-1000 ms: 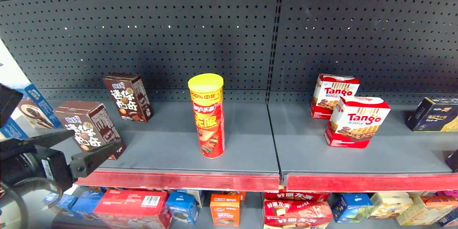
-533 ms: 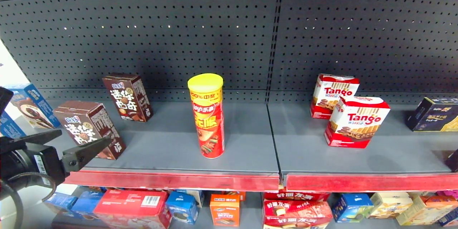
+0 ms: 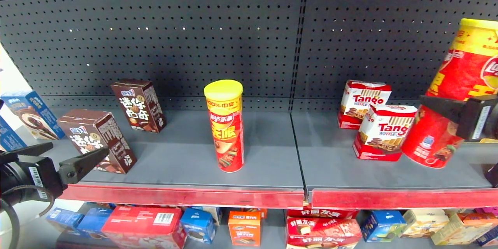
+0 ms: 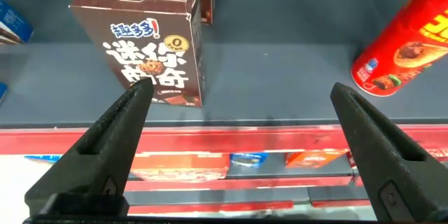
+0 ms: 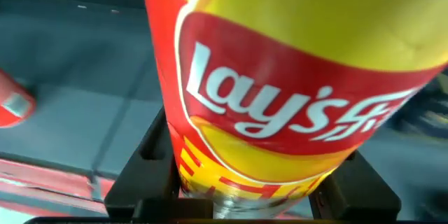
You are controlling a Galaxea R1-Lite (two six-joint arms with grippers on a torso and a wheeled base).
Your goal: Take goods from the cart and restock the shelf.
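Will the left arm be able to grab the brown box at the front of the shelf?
Probably yes. The left gripper is open and empty just in front of the front brown box, with nothing between them.

At the right edge of the head view the held chip can [image 3: 455, 85] is cut off and covers a corner of the front wafer box [image 3: 383, 132]; in the right wrist view its top and base run off-frame and it hides the right gripper's [image 5: 248, 192] inner faces; blue boxes [image 3: 29, 111] at the left edge are cropped.
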